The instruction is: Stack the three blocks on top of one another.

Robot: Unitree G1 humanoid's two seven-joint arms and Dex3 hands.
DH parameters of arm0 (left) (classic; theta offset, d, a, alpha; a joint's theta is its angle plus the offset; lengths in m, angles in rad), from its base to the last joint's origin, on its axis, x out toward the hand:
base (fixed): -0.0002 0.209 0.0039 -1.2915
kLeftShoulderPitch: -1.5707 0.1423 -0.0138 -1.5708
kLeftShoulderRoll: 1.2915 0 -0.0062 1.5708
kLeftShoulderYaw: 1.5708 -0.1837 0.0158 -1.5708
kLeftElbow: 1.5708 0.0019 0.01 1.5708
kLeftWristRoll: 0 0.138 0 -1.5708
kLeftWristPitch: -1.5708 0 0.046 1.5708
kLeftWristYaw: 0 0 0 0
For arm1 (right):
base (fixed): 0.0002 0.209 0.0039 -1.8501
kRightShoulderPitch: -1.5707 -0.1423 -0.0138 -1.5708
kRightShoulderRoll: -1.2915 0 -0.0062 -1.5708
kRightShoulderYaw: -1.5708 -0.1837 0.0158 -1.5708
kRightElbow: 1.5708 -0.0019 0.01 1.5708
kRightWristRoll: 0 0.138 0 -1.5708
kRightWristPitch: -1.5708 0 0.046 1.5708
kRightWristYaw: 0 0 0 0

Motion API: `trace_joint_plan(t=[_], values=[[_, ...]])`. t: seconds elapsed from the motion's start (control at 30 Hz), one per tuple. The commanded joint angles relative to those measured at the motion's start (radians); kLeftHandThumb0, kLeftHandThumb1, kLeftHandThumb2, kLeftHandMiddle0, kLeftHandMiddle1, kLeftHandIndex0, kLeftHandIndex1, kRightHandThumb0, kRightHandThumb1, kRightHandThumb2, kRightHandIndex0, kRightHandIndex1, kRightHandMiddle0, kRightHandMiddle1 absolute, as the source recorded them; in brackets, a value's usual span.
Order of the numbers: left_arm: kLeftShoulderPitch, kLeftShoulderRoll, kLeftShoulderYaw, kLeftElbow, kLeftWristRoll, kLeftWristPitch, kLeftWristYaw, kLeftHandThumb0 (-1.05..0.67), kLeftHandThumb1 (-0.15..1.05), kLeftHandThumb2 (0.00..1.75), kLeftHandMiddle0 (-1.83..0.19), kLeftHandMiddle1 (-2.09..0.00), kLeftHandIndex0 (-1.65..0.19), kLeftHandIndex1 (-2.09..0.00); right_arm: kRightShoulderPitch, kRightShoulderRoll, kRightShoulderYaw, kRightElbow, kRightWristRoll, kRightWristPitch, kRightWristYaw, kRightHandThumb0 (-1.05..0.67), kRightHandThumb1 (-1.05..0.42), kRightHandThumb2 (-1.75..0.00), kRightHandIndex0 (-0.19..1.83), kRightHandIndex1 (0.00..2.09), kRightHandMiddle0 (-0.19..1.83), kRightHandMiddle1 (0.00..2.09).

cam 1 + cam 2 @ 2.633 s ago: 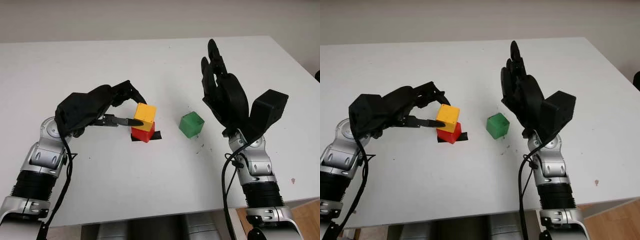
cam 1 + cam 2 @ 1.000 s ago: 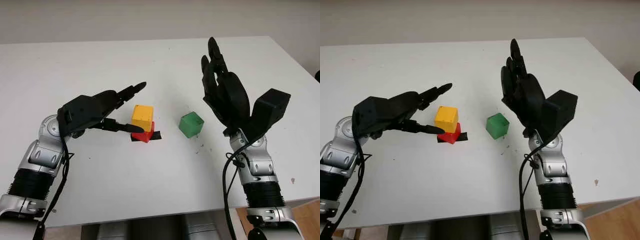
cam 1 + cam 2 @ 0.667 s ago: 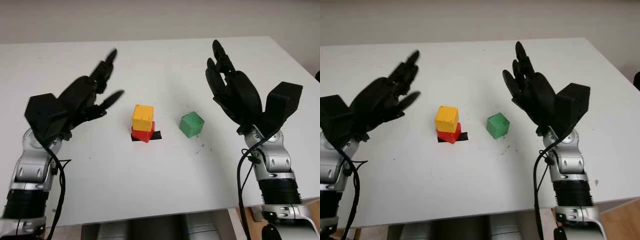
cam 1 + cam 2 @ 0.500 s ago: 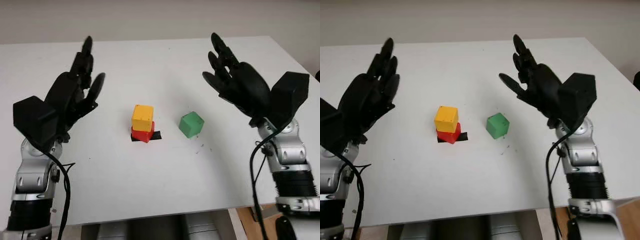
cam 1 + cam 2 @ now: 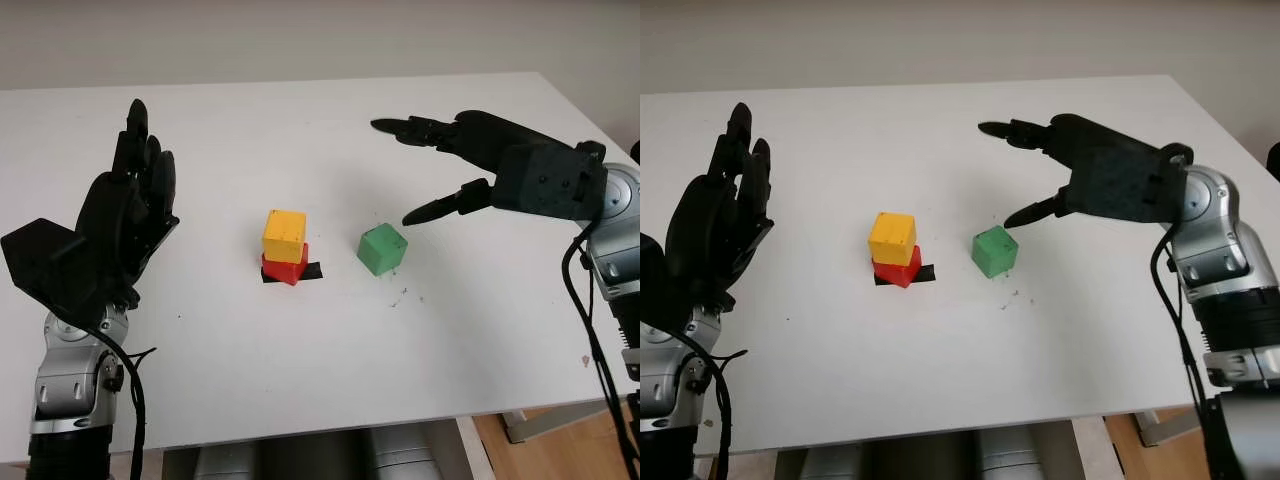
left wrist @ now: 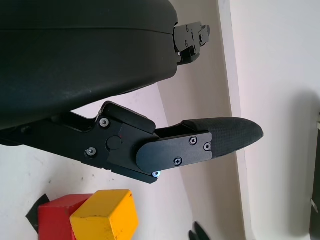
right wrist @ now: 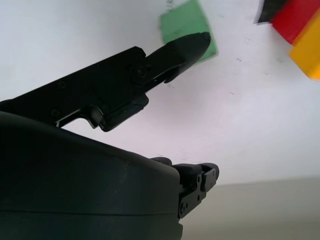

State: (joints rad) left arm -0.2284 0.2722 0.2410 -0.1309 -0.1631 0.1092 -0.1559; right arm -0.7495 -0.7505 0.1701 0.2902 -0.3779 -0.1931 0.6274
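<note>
A yellow block [image 5: 284, 234] sits on a red block [image 5: 286, 268] in the middle of the white table [image 5: 300, 340], over a strip of black tape [image 5: 312, 271]. A green block [image 5: 382, 249] stands alone on the table just to the right of that pair. My right hand [image 5: 425, 165] hovers open above and to the right of the green block, palm sideways, its thumb tip close over the block. My left hand [image 5: 135, 180] is raised open well to the left of the stack, holding nothing. The left wrist view shows the yellow block [image 6: 106, 222] on the red block [image 6: 59, 219].
The table's right edge [image 5: 590, 130] runs close behind my right forearm, and the front edge [image 5: 330, 430] lies near the bottom. Small dark specks [image 5: 402, 294] dot the surface just in front of the green block.
My left hand let go of the yellow block, leaving it on the red one, and drew back up to the left. My right hand swung from upright down over the green block.
</note>
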Motion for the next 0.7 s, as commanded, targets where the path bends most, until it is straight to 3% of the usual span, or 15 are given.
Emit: trace_joint_plan(t=[0.0,0.3,0.67], values=[[0.007,-0.004,0.000,0.004,0.001,-0.015,0.006,-0.77,1.05,0.61,0.19,0.00,0.19,-0.02,-0.018,-0.021,0.020,-0.010,-0.035,-0.047,-0.015,-0.65,-0.81,-0.05,0.31,0.13,0.37,0.12],[0.003,-0.020,-0.009,-0.003,-0.006,0.005,0.018,-0.78,1.05,0.58,0.19,-0.01,0.19,-0.02,-0.007,-0.016,0.084,0.016,-0.215,-0.231,-0.163,-0.74,-0.79,-0.05,0.41,0.13,0.50,0.12],[0.010,-0.022,-0.021,-0.015,0.005,0.009,0.021,-0.78,1.05,0.58,0.19,-0.01,0.19,-0.01,0.030,0.008,0.126,0.063,-0.290,-0.304,-0.269,-0.73,-0.83,-0.07,0.39,0.09,0.53,0.10]])
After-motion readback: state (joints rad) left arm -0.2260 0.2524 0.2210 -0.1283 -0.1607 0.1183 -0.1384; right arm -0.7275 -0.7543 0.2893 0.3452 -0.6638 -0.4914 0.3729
